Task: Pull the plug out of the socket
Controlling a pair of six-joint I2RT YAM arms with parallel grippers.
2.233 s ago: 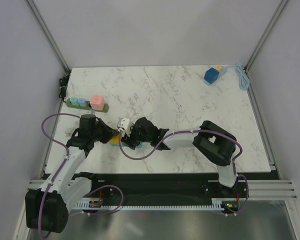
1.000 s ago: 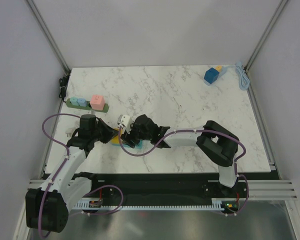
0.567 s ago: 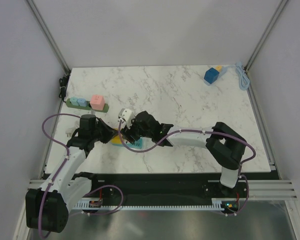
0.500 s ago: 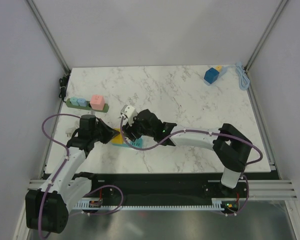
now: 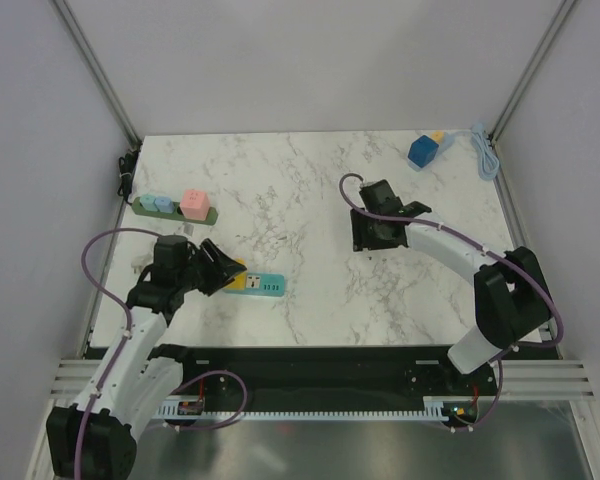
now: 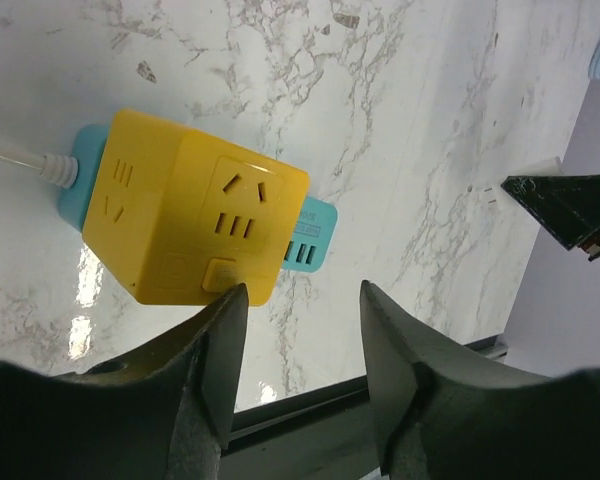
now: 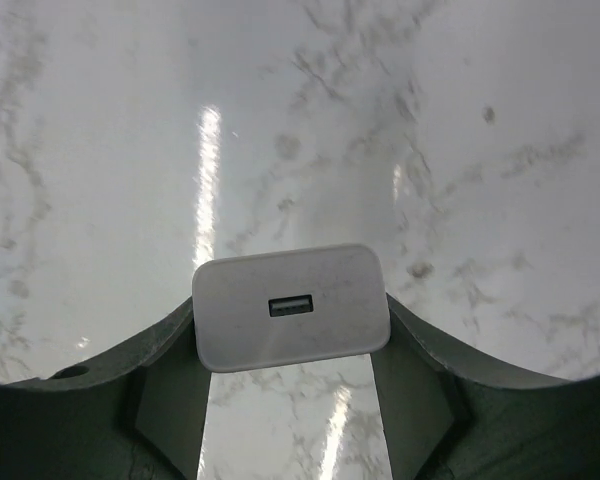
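Near the left edge of the white marble table (image 5: 310, 190) lies a green power strip (image 5: 175, 213), carrying pale blue plugs (image 5: 157, 204) and a pink plug (image 5: 193, 202). Toward the near-left corner, the left gripper (image 5: 223, 274) is right at the yellow cube-shaped socket (image 5: 242, 282), which sits on a teal base (image 5: 270, 286). In the wrist view its fingers (image 6: 215, 345) are spread apart with only marble between them. One tip overlaps the cube's lower edge; whether it touches I cannot tell. A white cord (image 6: 15, 155) leaves the teal base. Right of centre, well apart from the socket, the right gripper (image 5: 372, 238) hangs over bare marble. It is clamped on the white rectangular plug (image 7: 290, 307), one finger on each short side, and the plug's USB port faces the camera. In the far-right corner sit a blue cube socket (image 5: 423, 150) and a bundled light-blue cable (image 5: 483, 150).
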